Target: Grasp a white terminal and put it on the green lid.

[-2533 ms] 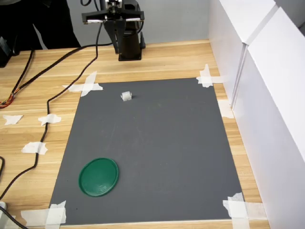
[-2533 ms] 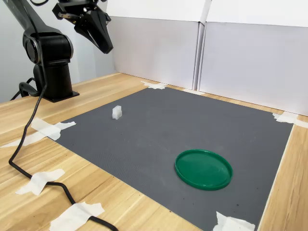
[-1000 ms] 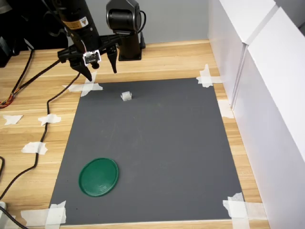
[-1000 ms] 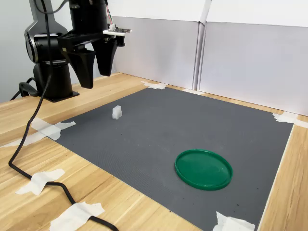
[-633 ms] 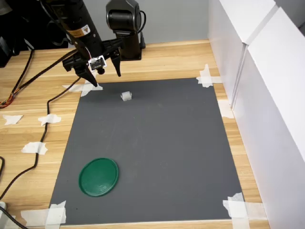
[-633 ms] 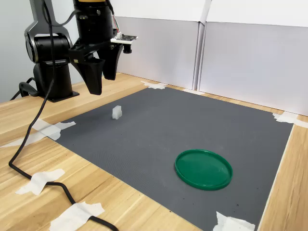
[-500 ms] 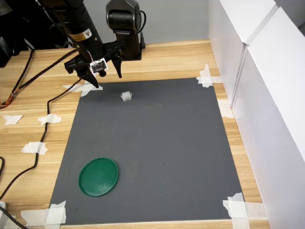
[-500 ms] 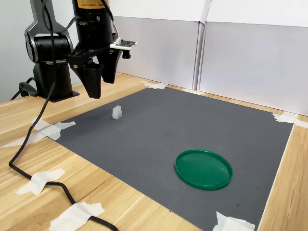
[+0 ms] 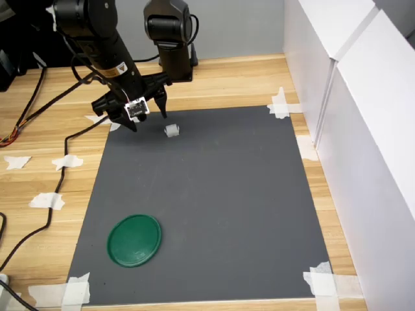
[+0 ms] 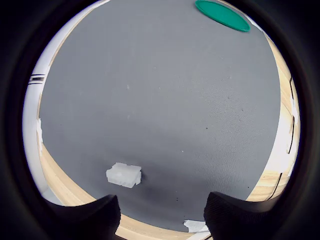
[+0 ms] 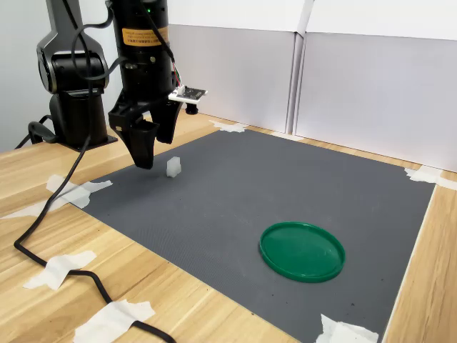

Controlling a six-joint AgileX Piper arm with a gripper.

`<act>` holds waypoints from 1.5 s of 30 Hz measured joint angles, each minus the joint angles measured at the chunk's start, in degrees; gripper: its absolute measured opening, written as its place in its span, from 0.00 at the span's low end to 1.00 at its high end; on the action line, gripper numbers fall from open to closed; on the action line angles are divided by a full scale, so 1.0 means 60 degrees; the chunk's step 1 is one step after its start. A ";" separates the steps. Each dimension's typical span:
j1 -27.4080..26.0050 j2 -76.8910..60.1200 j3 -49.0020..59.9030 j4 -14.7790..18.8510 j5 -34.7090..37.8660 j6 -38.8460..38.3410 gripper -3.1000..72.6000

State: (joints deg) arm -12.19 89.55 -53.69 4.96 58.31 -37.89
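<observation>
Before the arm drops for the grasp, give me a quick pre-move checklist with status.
1. Gripper open: ok, jaws spread in the wrist view.
2. White terminal free on the grey mat: ok, nothing touching it.
3. Terminal between the fingers: not ok, it sits off to one side in the wrist view.
4. Green lid bare and ready: ok.
5. Path from terminal to lid clear: ok.
6. Cable off the mat: ok.
</observation>
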 joint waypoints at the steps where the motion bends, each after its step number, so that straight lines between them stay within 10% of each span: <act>1: 0.0000 0.0076 0.0000 0.0000 -0.0061 0.0000 0.98; 45: 0.0532 0.0150 0.0000 -0.0176 -0.0050 0.0498 0.97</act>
State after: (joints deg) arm -9.00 90.45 -53.69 3.90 58.01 -34.90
